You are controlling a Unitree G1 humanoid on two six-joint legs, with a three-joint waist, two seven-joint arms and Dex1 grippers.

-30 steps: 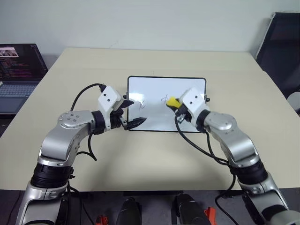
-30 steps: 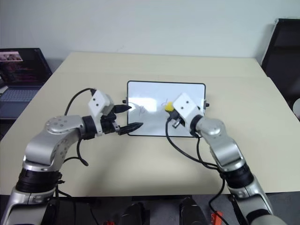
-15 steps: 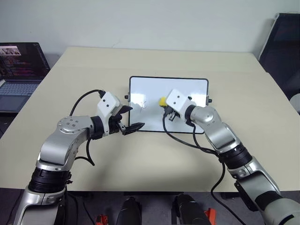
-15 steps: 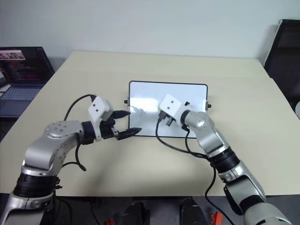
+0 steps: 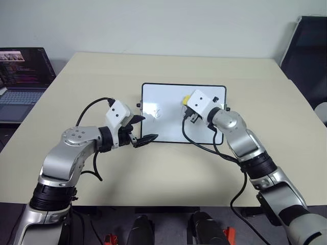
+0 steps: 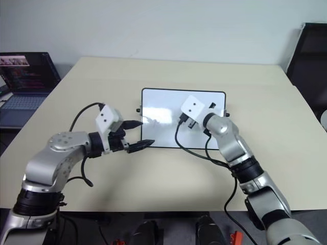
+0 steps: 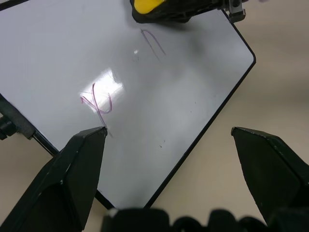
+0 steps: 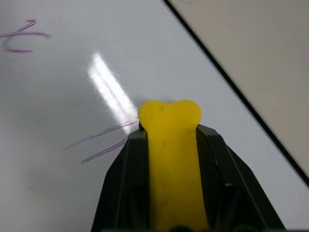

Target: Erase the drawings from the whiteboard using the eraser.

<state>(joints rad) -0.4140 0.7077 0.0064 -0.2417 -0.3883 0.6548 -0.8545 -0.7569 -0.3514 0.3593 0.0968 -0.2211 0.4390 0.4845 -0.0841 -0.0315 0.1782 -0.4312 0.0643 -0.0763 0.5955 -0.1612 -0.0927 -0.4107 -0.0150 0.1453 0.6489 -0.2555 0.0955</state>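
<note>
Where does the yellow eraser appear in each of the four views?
Left eye view: eraser over the whiteboard's upper right part.
Right eye view: hidden behind the right wrist.
Left wrist view: at the top edge.
Right wrist view: centre, clamped in the right pincer.
Shared landmark: the board's black frame.

Head cameras look down from behind both arms; wrist cameras peer close past each claw, sharing the whiteboard (image 5: 183, 113).

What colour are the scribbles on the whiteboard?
The scribbles are purplish pink, thin pen lines; the left wrist view shows them best.
</note>
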